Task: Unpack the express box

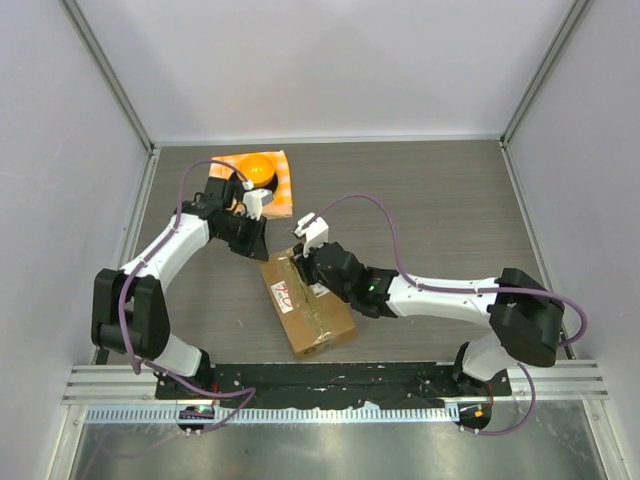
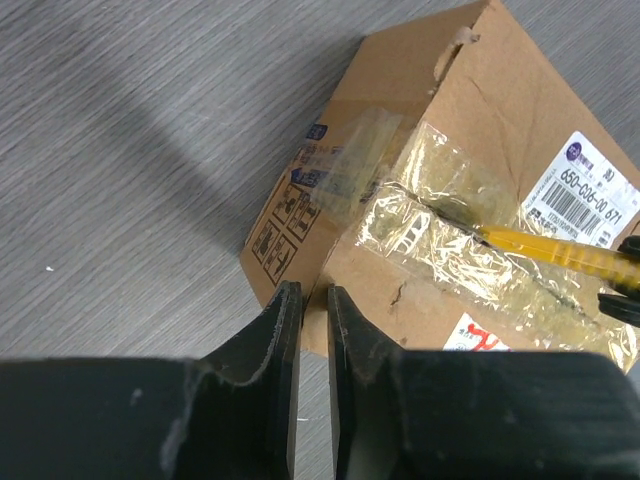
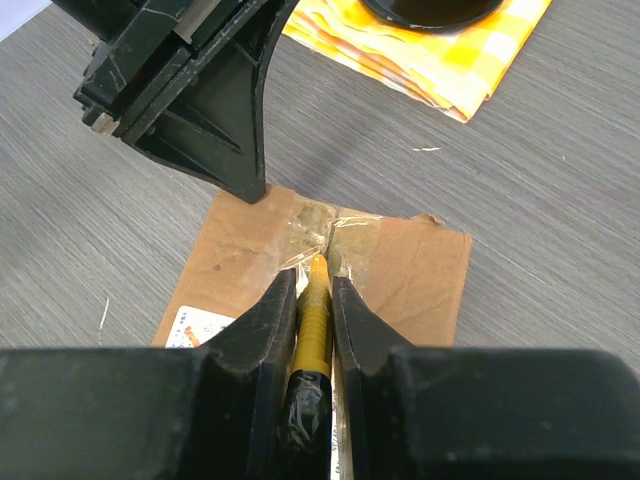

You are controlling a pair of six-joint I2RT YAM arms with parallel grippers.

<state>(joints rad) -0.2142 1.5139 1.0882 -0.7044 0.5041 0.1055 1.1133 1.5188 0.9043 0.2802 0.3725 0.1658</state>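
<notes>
- Express box (image 1: 315, 320) near the middle of the grey table (image 1: 440, 200), lying flat and closed, long side slanting from near right to far left.
- Clear tape (image 2: 450, 215) along the top seam, wrinkled and shiny, with a white barcode label (image 2: 585, 190) on one side of it and a white sticker with red marks (image 2: 480, 335) on the other.
- Small torn patch (image 2: 455, 45) in the cardboard at one top corner.
- Yellow knife (image 3: 314, 320) lined up over the seam, tip down at the tape close to the far end of the box.
- Right gripper (image 3: 313, 285) clamped on the knife, both jaws tight against the sides of the handle, directly above the box top.
- Left gripper (image 2: 305, 295) at the far left corner of the box, jaws almost together with only a thin slit between, cardboard of the box seen in that slit.
- One left fingertip (image 3: 247, 185) down at the far edge of the box top, just left of the seam's end and a little ahead of the blade tip. Cannot tell whether pressing on the cardboard or just clear of it.
- Orange-and-white checked cloth (image 1: 283, 175) on the table beyond the far end of the box, apart from it.
- Black bowl (image 3: 430, 8) on that cloth, holding something round and orange (image 1: 260, 168).
- Left wrist partly over the cloth in the top view.
- Purple cables (image 1: 185, 190) looping along both arms.
- White walls (image 1: 330, 60) around the table on three sides.
</notes>
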